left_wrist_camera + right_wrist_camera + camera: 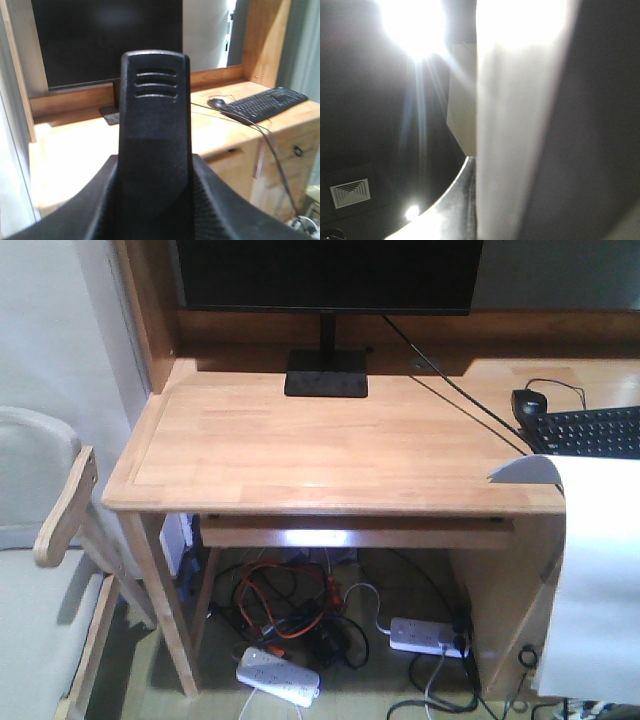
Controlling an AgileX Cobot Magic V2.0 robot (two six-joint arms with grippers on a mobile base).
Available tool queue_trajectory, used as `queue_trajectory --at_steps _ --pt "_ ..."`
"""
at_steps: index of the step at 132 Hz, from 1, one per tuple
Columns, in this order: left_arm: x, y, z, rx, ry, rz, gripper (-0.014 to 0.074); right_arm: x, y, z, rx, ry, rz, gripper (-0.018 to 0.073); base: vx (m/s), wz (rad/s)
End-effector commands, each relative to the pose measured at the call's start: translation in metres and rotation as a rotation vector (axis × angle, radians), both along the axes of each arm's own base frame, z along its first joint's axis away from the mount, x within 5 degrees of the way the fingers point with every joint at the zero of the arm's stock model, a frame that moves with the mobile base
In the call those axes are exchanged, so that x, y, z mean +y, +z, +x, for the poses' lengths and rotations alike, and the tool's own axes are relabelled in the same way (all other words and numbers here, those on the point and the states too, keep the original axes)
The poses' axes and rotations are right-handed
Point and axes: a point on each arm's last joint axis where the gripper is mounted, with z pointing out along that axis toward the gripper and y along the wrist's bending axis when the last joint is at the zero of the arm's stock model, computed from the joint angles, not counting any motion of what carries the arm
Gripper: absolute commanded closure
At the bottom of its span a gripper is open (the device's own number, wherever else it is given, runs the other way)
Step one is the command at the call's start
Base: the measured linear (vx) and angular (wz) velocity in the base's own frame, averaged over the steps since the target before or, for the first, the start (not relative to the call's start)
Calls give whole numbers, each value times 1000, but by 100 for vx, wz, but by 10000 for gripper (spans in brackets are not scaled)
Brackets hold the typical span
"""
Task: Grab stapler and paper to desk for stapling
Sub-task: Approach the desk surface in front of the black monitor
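In the left wrist view the black stapler (155,115) stands up between the fingers (95,205) of my left gripper (155,200), which is shut on it; its grooved end points up and hides part of the desk (65,155). My right gripper (485,200) is shut on the white paper (515,125), seen against the ceiling. In the front view the paper (600,580) hangs at the right edge, in front of the desk's (330,450) right corner, with its top corner curled. Neither gripper shows in the front view.
A monitor (325,275) on a black stand (326,373) is at the back of the desk. A keyboard (590,432) and a mouse (530,400) lie at the right, with a cable running across. A chair (50,540) stands left. Power strips and cables (300,630) lie underneath.
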Motion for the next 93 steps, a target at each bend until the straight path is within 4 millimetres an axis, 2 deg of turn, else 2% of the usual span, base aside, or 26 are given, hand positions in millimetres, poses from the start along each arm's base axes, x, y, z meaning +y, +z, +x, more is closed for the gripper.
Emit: queue_trajectory --at_steps 1,93 --pt "0 20 -1 -122 -12 -60 603 0 9 -4 -49 -6 4 561 35 -3" --pt "0 20 -1 -122 -12 -60 603 0 9 -4 -49 -6 4 561 32 -1"
